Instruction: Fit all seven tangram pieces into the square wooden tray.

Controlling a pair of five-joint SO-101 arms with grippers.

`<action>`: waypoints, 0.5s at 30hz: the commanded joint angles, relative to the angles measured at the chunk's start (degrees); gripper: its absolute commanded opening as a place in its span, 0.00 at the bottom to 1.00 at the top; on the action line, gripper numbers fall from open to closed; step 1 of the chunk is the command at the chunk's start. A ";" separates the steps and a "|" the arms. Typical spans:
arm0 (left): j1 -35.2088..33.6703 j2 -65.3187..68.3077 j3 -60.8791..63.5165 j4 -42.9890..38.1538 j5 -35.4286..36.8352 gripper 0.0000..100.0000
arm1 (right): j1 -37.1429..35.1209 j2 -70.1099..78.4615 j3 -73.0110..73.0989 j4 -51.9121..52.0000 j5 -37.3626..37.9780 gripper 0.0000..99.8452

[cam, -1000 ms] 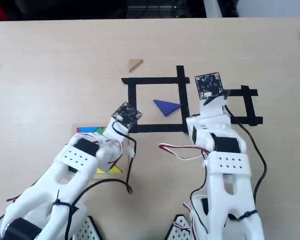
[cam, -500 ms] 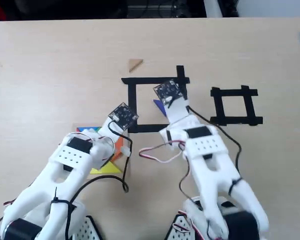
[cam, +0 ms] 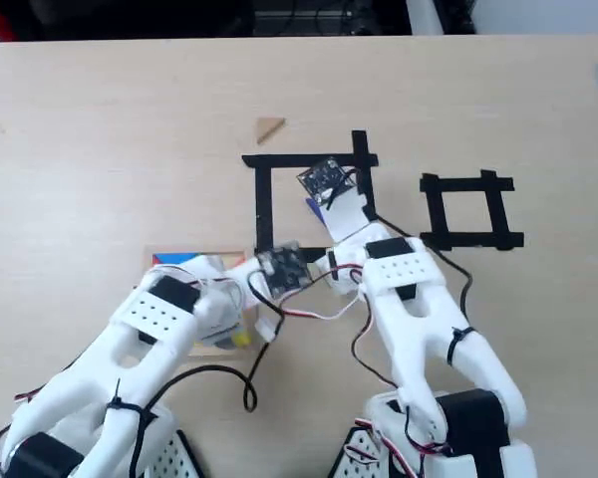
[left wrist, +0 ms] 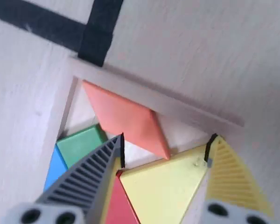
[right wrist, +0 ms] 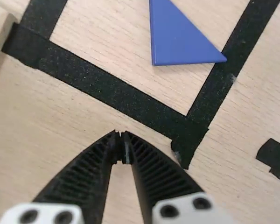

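Note:
The square wooden tray (left wrist: 177, 106) holds an orange parallelogram (left wrist: 126, 117), a green piece (left wrist: 81, 145), a light blue piece (left wrist: 56, 166), a yellow triangle (left wrist: 163, 186) and a red piece (left wrist: 121, 211). My left gripper (left wrist: 165, 140) is open just above them, its fingers straddling the orange parallelogram's tip. A dark blue triangle (right wrist: 175, 37) lies inside the large black tape square (right wrist: 98, 81). My right gripper (right wrist: 121, 135) is shut and empty, just outside that square's tape line. In the high view the right arm (cam: 404, 289) covers part of the blue triangle (cam: 316, 211). A tan triangle (cam: 270, 127) lies beyond the tape square.
A smaller black tape square (cam: 468, 211) is marked to the right. The two arms' wrists sit close together near the tray's (cam: 215, 348) right side. Open tabletop spreads at the back and far left.
The right arm swung left from the small tape square to the large one, over the blue triangle. The left wrist shifted right over the tray.

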 commanded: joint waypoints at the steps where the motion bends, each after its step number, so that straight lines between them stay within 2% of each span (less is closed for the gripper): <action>1: 2.77 -0.09 -4.97 -0.62 -4.13 0.30 | -0.79 0.04 -2.77 -0.62 0.53 0.01; 4: 2.86 -0.09 -7.25 -0.53 -6.33 0.30 | -0.79 0.04 -2.77 -0.62 0.53 0.01; 7: 2.59 1.49 -10.51 4.13 -9.76 0.30 | -0.18 0.13 -2.68 -0.62 0.53 0.01; 9: 1.98 4.31 -13.67 6.68 -10.29 0.30 | 0.62 0.13 -2.77 -0.62 0.53 0.01; 15: 0.22 14.42 -18.59 6.77 -10.29 0.30 | 0.97 0.13 -2.77 -0.62 0.53 0.01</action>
